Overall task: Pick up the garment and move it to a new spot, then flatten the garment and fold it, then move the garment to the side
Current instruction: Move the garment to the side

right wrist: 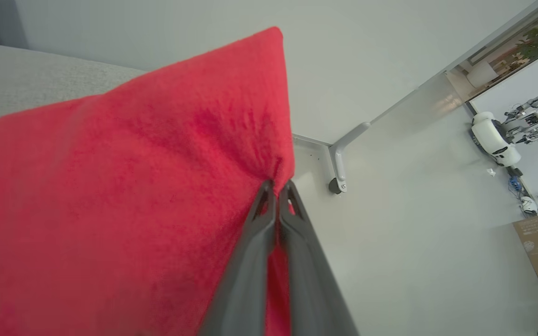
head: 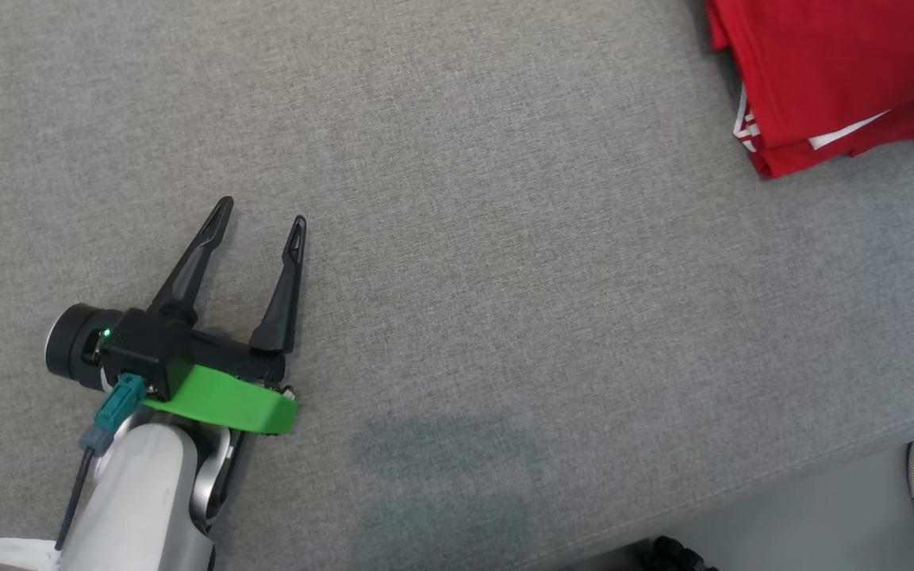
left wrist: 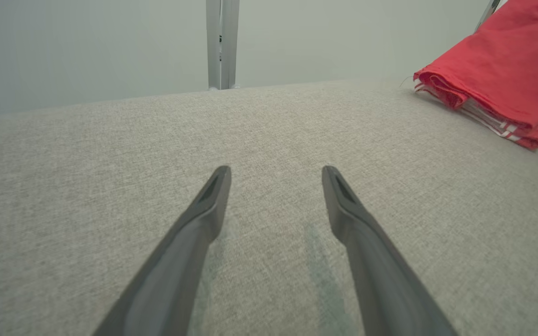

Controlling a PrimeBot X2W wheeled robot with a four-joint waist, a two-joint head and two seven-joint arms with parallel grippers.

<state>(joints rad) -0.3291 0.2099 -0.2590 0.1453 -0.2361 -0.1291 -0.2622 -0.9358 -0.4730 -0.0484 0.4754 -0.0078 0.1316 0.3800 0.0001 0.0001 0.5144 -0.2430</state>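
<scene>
Currently, your left gripper [head: 261,212] hovers low over the grey fabric surface [head: 505,238], fingers spread wide and empty, while your right gripper [right wrist: 277,186] pinches the folded red garment [head: 838,71] lying far right.

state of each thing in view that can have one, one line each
red garment: folded in layers, at the far right of the grey surface, one edge pinched
left gripper: jaws open, nothing between them, over bare grey fabric
right gripper: jaws shut on the red garment's edge
</scene>
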